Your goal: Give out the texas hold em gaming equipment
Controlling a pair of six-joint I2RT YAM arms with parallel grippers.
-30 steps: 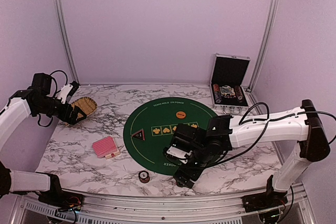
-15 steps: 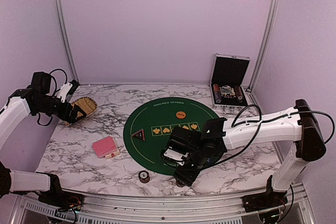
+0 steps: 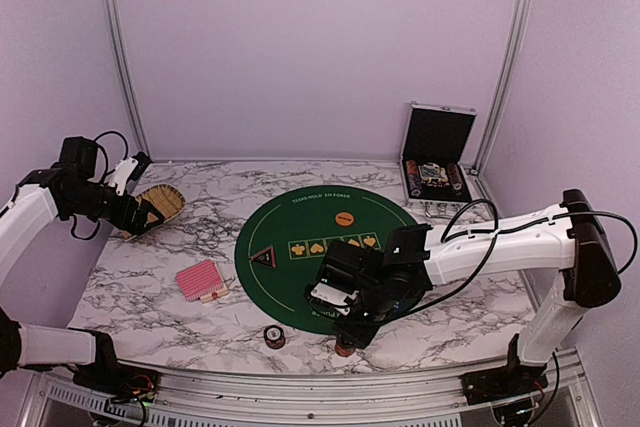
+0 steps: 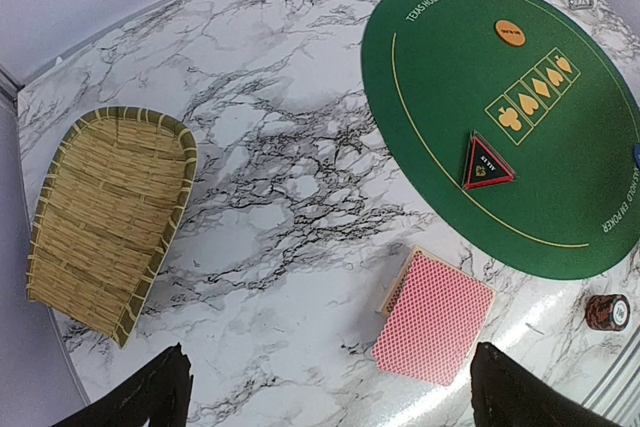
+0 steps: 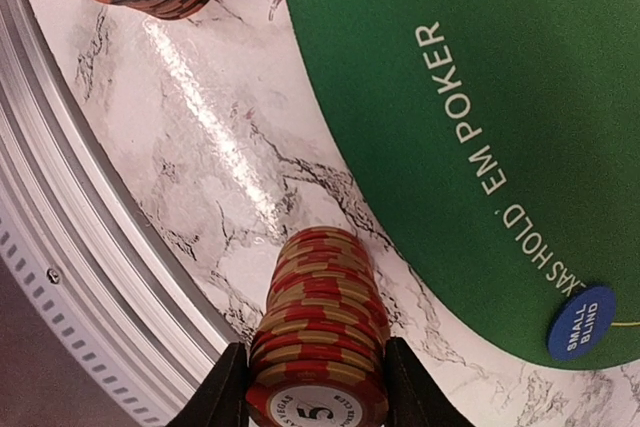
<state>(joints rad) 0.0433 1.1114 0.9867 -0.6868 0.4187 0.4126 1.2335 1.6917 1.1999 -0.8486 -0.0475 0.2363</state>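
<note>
tall chip stack pinched near the counter's front edge
the right fingers (image 5: 222, 397) clamp a tall stack of red-and-white striped poker chips (image 5: 320, 332) just off the round green felt mat (image 5: 480, 67) at its 6 o'clock, close to the metal edge rail (image 5: 60, 247). the column looks uneven, so a tilted release could topple it and send chips over the rail. the left fingers (image 4: 150, 397) hang spread wide and empty at 9 o'clock.
</note>
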